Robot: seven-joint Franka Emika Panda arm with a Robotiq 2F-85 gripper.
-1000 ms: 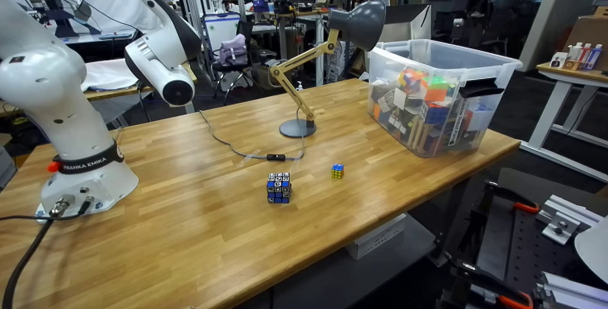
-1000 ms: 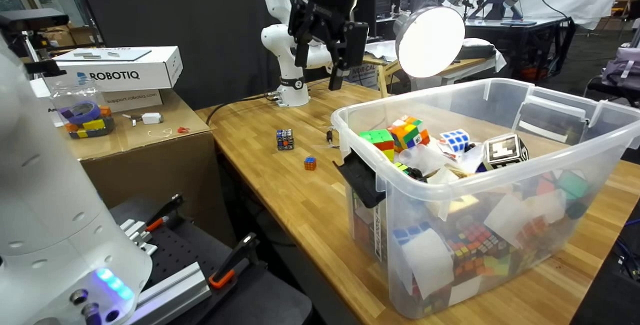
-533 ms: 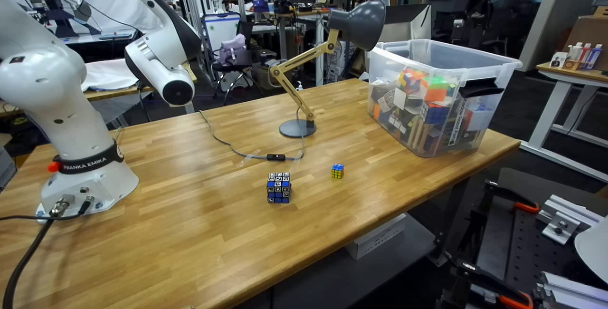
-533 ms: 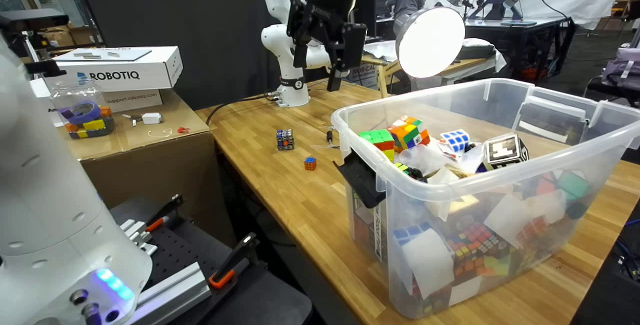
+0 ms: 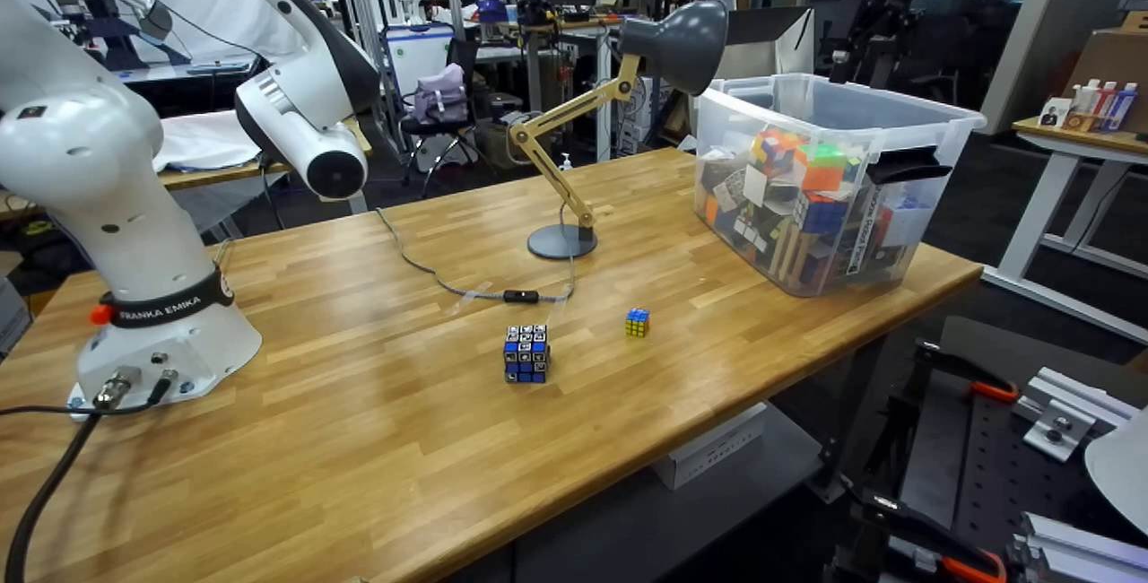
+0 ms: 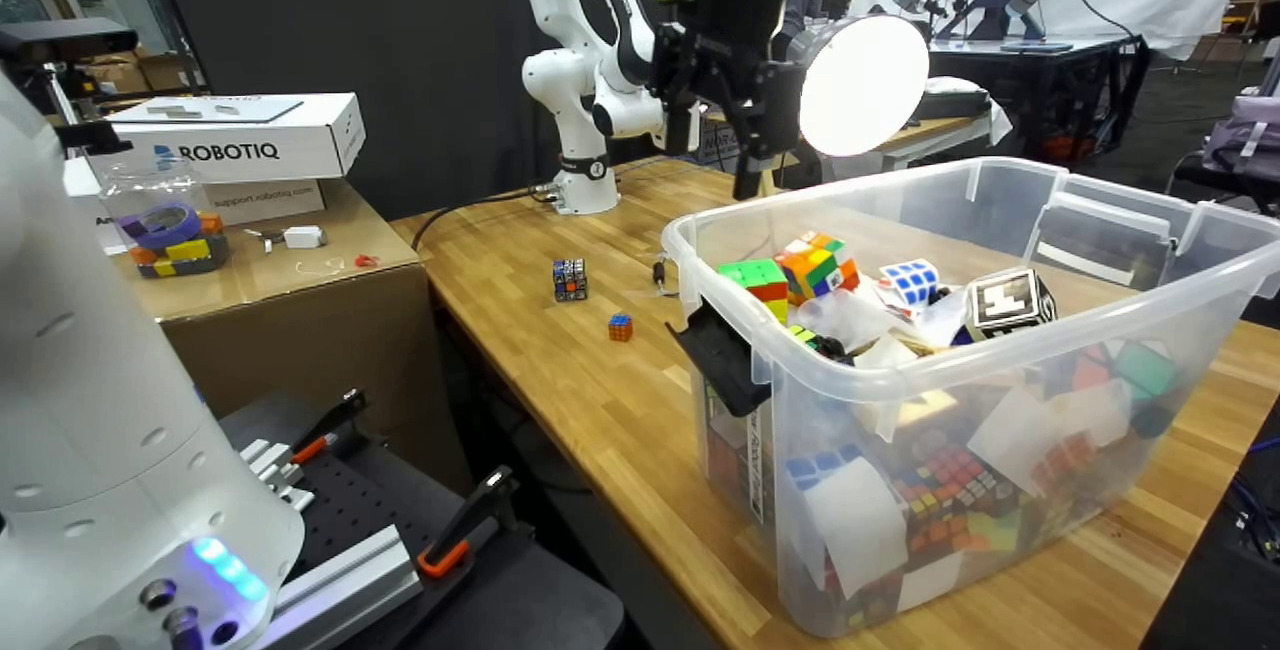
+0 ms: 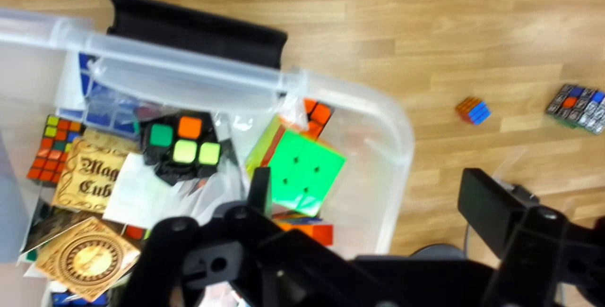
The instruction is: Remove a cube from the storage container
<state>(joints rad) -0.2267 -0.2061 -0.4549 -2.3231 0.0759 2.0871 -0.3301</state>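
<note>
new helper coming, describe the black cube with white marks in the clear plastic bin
On the wooden table stands a large clear plastic bin. Inside, in an exterior view, right of the white block with blue tiles, sits the black cube with white marks. Its monochrome face sets it apart from the block and multicoloured cube.

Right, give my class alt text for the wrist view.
An open, empty robot hand facing a clear plastic storage container holding a green-faced puzzle cube and other puzzles. A small Rubik's-style cube and a larger patterned one sit on the wooden table.
</note>
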